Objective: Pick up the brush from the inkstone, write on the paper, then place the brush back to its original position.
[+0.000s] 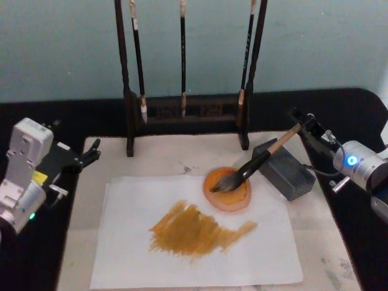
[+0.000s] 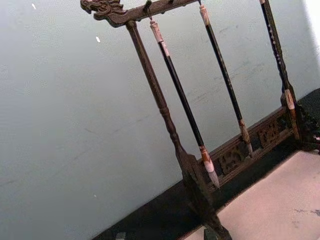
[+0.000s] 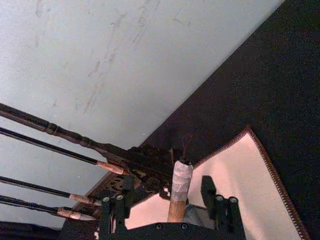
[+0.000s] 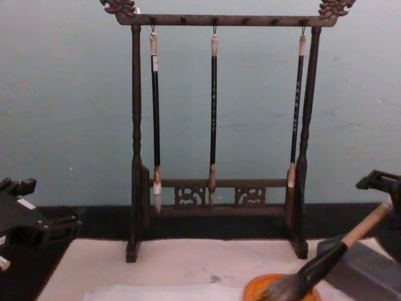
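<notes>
The left gripper hangs over the black desk just off the left edge of the mat, near its far left corner; whether its fingers are open or shut I cannot tell.

On the mat lies the paper, wide and flat, toward the near edge. A broad ochre smear (ragged, with a tail running right) covers its middle.

Behind, along the far edge of the mat, stands the rack, a dark wooden frame with three thin black-handled brushes hanging from its top bar, one at the left post, one in the middle, one at the right post.

Right of the smear, an orange dish sits across the paper's far right corner. The brush lies tilted, its grey-brown bristles in the dish and its black ferrule and tan handle rising to the right over a grey block that stands on the mat just beside the dish; the handle appears to lean on the block's far top edge.

The right gripper is at the handle's upper end, near the mat's right edge. In the right wrist view the handle's taped end stands between the two fingers, with a gap showing on each side, so the jaws are parted and not clamped on it.
</notes>
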